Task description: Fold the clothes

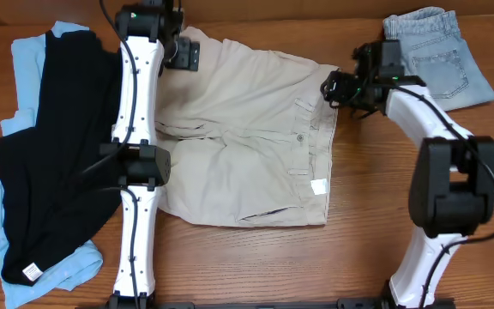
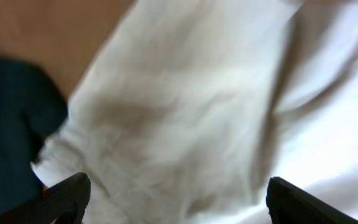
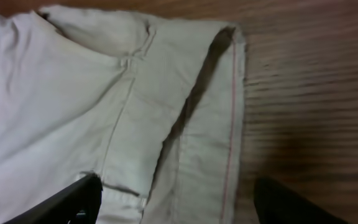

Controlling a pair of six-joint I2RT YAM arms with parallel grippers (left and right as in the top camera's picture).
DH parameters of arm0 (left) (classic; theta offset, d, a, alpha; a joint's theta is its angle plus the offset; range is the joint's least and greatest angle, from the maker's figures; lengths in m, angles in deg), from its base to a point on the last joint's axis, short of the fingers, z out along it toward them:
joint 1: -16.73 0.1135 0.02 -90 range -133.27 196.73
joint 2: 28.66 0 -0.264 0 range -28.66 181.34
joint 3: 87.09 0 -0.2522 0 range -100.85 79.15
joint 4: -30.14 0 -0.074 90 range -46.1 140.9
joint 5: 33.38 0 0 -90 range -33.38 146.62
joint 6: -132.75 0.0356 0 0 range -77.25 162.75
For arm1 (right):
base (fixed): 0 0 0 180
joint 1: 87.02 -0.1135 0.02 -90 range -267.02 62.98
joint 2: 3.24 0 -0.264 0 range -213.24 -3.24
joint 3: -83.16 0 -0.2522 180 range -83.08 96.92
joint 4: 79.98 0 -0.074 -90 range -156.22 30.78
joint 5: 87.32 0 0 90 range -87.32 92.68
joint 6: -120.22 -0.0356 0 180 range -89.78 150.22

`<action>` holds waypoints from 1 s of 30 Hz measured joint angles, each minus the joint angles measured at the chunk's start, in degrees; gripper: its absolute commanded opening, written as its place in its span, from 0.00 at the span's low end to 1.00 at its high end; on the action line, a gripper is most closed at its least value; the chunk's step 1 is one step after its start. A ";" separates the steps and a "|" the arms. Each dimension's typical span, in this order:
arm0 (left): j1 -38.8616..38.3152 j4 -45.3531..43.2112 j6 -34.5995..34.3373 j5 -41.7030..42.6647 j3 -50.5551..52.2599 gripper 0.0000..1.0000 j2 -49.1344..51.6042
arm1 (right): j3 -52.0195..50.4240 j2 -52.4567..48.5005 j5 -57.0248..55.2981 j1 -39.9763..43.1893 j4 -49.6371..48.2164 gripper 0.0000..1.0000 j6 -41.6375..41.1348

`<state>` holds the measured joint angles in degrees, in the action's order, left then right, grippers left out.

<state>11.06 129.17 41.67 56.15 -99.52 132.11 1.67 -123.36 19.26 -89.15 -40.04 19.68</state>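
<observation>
Beige shorts [image 1: 247, 146] lie spread flat in the middle of the bench [image 1: 230, 266], with the waistband toward the right edge and the legs toward the left. There is no fold in them yet. The left gripper [image 1: 183, 56] hangs over the leg hem nearest the far edge. In its wrist view the fingers stand wide apart with only pale cloth beneath, so it is released and holding nothing. The right gripper [image 1: 333, 86] sits at the far corner of the waistband. Its wrist view shows the jaws spread over the seam and the bare wood beside it, so it too is empty.

As a judgement, the task is partly done. A pair of denim shorts [image 1: 440, 51] rests in the far right corner, folded into a compact block. The beige pair looks to be the one in hand, with both arms placed at its far side as if to take hold. Along the left edge a black garment [image 1: 50, 154] lies loosely over a light blue garment [image 1: 28, 60]. Neither is folded, so both are left to do.

A small white label [image 1: 319, 186] shows inside the waistband, and a white tag [image 1: 31, 272] sits near the black garment's near end. Any print on either is too small to read. No brand is visible.
</observation>
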 measured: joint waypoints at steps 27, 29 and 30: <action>-0.61 -2.47 1.46 0.17 -0.22 0.93 -3.89 | 2.16 -9.14 2.25 -1.03 -12.22 0.04 -3.34; -0.61 -2.82 1.66 0.17 -0.22 1.00 -3.89 | 3.78 -8.50 2.60 0.94 -7.45 0.04 -3.34; -0.61 -3.15 1.81 0.17 -0.22 1.00 -3.89 | 4.63 -8.04 2.71 2.10 -4.79 0.04 -3.26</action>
<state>10.45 126.03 43.49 56.33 -99.73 128.22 6.30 -131.40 21.97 -87.05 -44.83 16.42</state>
